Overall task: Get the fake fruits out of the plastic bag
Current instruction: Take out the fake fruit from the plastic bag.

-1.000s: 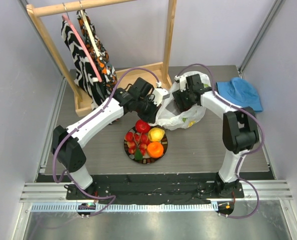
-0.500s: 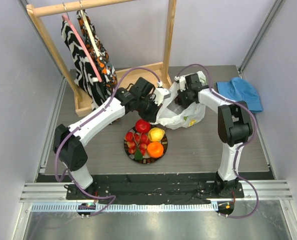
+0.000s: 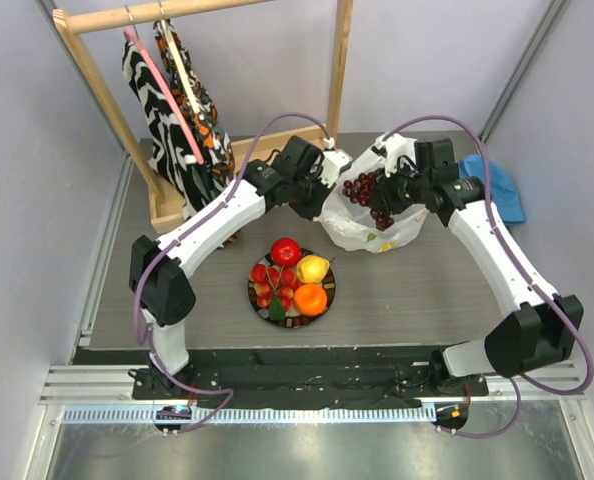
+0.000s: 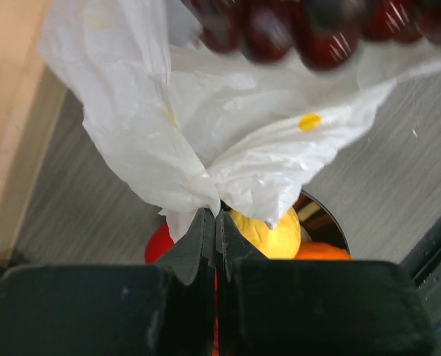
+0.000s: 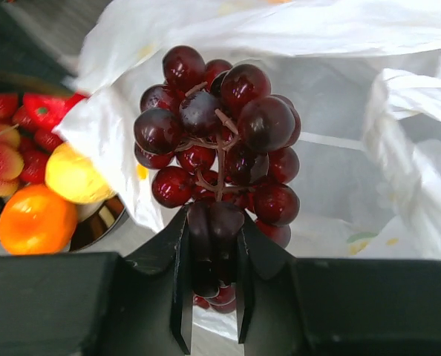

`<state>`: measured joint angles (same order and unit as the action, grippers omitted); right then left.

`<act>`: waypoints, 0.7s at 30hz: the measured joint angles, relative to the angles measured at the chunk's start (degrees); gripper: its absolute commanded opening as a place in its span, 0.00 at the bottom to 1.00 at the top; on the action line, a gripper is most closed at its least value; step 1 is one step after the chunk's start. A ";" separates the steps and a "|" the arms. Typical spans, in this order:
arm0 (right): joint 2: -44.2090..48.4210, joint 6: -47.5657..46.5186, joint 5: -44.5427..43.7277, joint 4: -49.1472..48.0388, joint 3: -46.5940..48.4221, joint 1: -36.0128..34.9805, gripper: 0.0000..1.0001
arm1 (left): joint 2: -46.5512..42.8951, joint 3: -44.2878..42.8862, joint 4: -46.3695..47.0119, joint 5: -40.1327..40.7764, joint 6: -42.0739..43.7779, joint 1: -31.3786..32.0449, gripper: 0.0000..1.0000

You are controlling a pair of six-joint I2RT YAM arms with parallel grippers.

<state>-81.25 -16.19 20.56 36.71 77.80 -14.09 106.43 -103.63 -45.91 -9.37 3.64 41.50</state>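
Now the right claw (image 5: 211, 222) grips the grape bunch (image 5: 217, 141) just above the plastic bag (image 4: 131, 111), its edge pinched in the left claw (image 4: 214, 222); next, probably, carry it to the plate (image 3: 331, 290).

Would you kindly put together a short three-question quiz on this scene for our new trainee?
1. True or false: the right gripper is clamped on the grape bunch.
2. What does the left gripper pinch? A) the bag B) the blue hat C) the wooden rack
3. Fill the gap: the apple, lemon, orange and berries lie together on a ____.

Key: 1 true; 2 A; 3 plate.
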 measured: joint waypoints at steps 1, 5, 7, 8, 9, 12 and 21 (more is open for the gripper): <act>1.20 -0.20 0.39 0.98 -0.33 0.00 0.01 | 0.46 -1.01 0.11 0.52 0.00 -0.07 0.00; 4.87 -0.70 0.57 4.09 -1.29 0.04 0.01 | 3.58 -6.67 1.20 3.43 1.51 -0.68 0.00; 7.37 -0.57 0.61 4.52 -2.03 0.42 0.02 | 5.68 -9.33 1.75 4.72 2.93 -1.53 0.00; 8.87 -0.09 0.76 4.37 -2.43 0.76 0.01 | 6.88 -10.93 1.51 4.87 3.04 -2.01 0.00; 10.36 0.50 1.03 4.15 -2.58 1.07 0.01 | 8.70 -13.55 0.90 4.74 3.02 -2.75 0.00; 13.57 3.89 2.21 1.53 -2.10 1.60 0.01 | 11.39 -16.74 1.73 3.78 2.80 -4.70 0.00; 12.63 14.75 10.78 -7.39 2.03 1.38 0.01 | 10.38 -17.64 1.25 0.96 0.94 -5.81 0.87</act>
<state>-68.62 -1.43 31.33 29.32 79.83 -12.71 116.81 -121.27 -44.66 -8.40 4.58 35.68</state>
